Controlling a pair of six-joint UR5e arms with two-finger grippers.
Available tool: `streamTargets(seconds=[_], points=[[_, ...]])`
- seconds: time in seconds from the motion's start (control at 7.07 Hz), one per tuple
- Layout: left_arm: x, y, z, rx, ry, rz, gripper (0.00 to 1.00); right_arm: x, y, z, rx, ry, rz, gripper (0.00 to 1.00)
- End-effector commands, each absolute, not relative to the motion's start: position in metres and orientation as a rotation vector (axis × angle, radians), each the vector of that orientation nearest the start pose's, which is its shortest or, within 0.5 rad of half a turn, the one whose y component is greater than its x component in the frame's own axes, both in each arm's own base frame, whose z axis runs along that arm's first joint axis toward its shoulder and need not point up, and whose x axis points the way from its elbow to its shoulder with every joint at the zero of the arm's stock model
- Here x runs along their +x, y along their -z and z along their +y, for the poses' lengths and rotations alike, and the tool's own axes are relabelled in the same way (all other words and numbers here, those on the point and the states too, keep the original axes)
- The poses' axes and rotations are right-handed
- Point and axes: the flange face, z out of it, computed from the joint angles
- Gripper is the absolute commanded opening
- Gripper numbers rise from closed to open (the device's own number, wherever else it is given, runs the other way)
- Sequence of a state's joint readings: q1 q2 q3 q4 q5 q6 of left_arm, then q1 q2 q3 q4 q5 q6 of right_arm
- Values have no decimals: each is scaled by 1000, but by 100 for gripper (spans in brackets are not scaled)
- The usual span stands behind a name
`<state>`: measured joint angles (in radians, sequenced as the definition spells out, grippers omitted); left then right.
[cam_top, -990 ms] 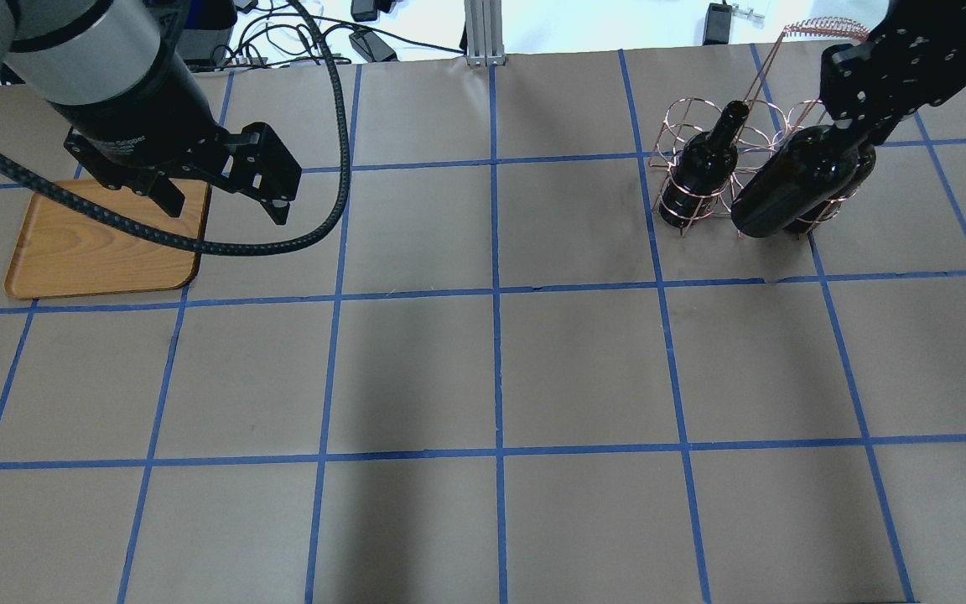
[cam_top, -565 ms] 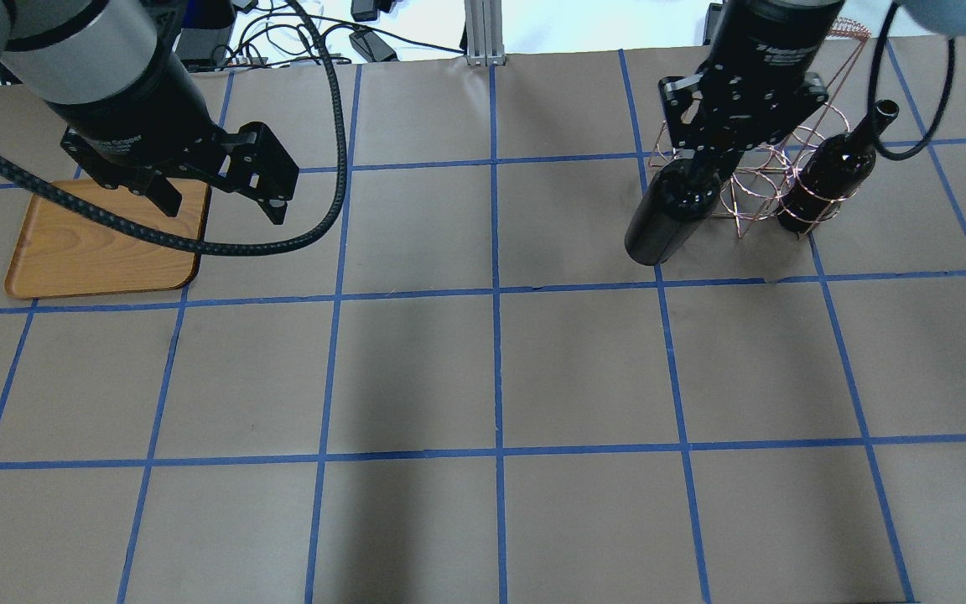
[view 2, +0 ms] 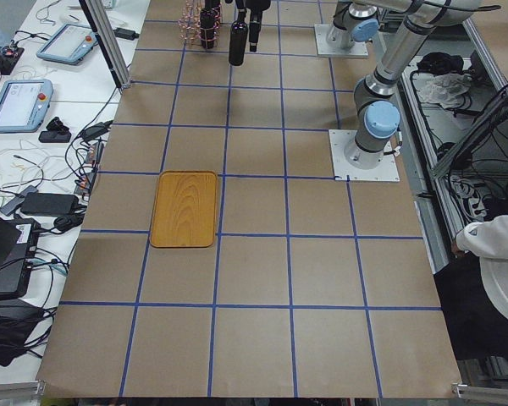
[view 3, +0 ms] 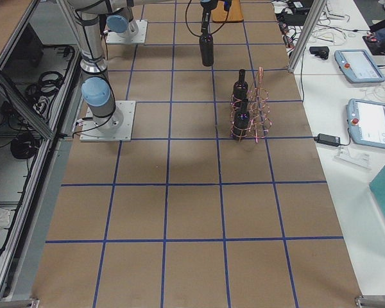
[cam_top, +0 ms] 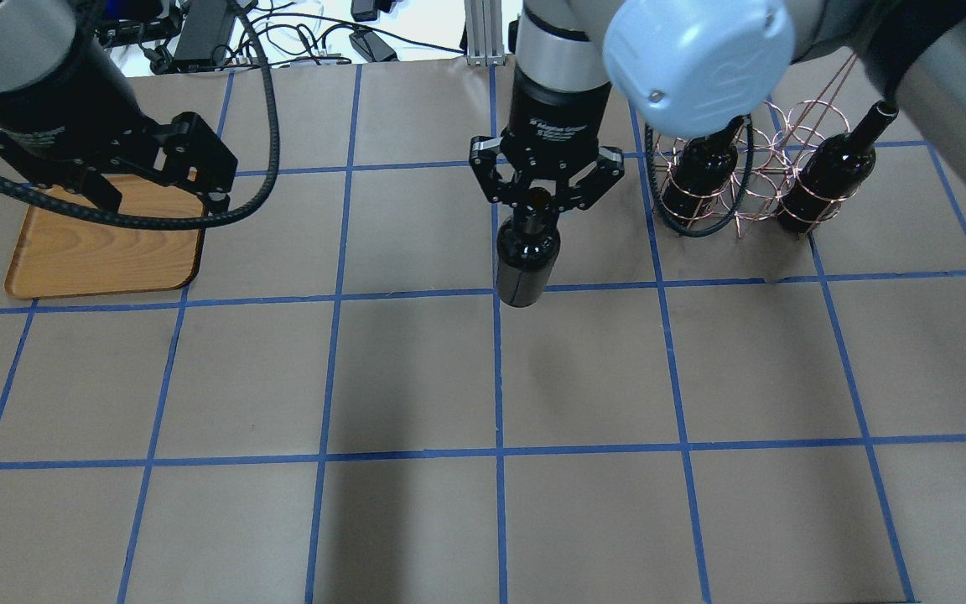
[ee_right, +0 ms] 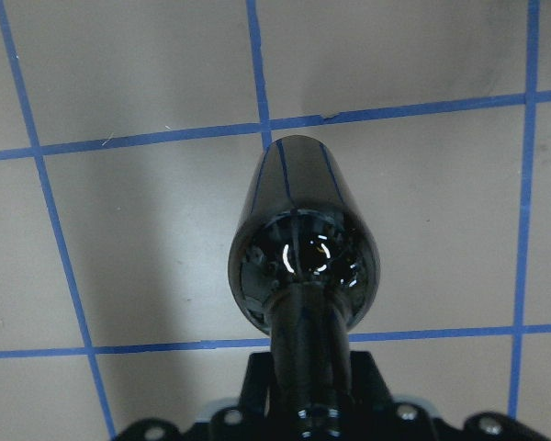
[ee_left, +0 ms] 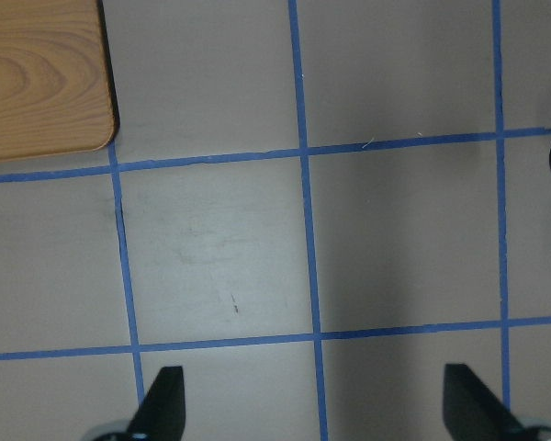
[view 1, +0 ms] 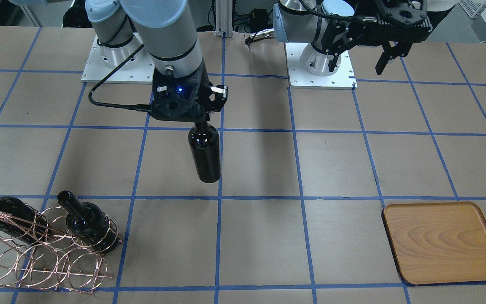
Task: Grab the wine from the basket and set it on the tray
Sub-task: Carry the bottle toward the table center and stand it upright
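Observation:
My right gripper (cam_top: 537, 200) is shut on the neck of a near-black wine bottle (cam_top: 525, 260), which hangs upright above the middle of the table, clear of the surface (view 1: 204, 154). The bottle is in the middle of the right wrist view (ee_right: 303, 248). The copper wire basket (cam_top: 751, 172) stands at the far right and holds two more bottles (cam_top: 701, 172) (cam_top: 831, 172). The wooden tray (cam_top: 97, 252) lies empty at the far left. My left gripper (cam_top: 160, 200) is open and empty high above the table, to the right of the tray; the left wrist view shows its fingertips (ee_left: 161, 404) and the tray's corner (ee_left: 37, 73).
Both robot bases (view 1: 116, 63) (view 1: 319, 63) stand on white plates at the robot's side of the table. An aluminium post (cam_top: 483, 29) and cables lie past the far edge. Teach pendants (view 3: 356, 64) rest on a side table.
My right gripper has carried the bottle left, from beside the basket to the table's middle. My left arm has shifted a little left toward the tray.

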<state>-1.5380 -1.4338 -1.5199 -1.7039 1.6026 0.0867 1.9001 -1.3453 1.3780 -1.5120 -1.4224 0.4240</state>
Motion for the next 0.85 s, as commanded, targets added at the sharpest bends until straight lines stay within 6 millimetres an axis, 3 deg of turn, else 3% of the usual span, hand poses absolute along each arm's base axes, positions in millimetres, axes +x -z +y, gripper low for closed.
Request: streamTargets(seconds=[0.0,0.28,0.57,0.71], points=[[-95,-570,-432,20,71,3104,100,388,-426,-480,208,-235,3032,0],[-80,-572,-430,-29,61,3104,100,410,-396,-460,239,-240,3037,0],[-79,-573,-429,-34,56,3104,100,414,-386,-454,250,-271,3019,0],[-78,-572,-428,-41,54,3106,100,414,-386,-454,248,-271,3019,24]])
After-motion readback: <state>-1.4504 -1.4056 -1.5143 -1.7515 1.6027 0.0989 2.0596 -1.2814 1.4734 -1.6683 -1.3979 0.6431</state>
